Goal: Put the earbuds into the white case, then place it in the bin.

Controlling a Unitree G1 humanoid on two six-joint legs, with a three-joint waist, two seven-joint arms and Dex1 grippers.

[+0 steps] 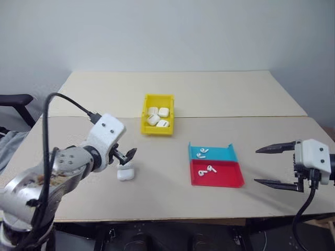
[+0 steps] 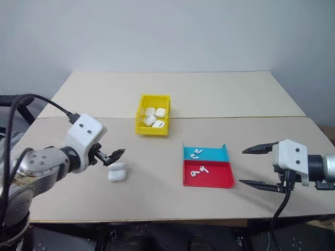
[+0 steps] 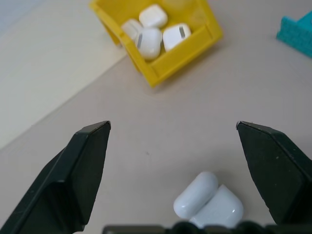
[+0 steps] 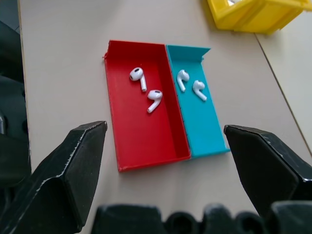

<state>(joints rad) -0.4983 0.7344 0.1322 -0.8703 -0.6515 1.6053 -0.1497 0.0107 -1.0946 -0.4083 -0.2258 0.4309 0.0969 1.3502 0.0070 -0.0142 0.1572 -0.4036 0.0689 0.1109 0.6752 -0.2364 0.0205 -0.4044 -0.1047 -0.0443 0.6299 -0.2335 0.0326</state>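
Table: pale beige, matt top of two boards meeting at a seam that runs across it behind the trays.
Bin: bright yellow plastic, rectangular, raised walls; stands on the seam near the middle, holding four closed white cases.
Red tray: shallow, flat-floored; two earbuds inside.
Blue tray: shallow, side by side with the red and touching it; two earbuds inside.
Left gripper: two black fingers spread wide, nothing between them; bare tabletop between it and the bin.
Right gripper: fingers spread wide, empty, pointing toward the trays.
White case: glossy, rounded, lid hinged open; lies on the table just below the left fingertips, apart from them.
Earbuds: tiny, white, short-stemmed.
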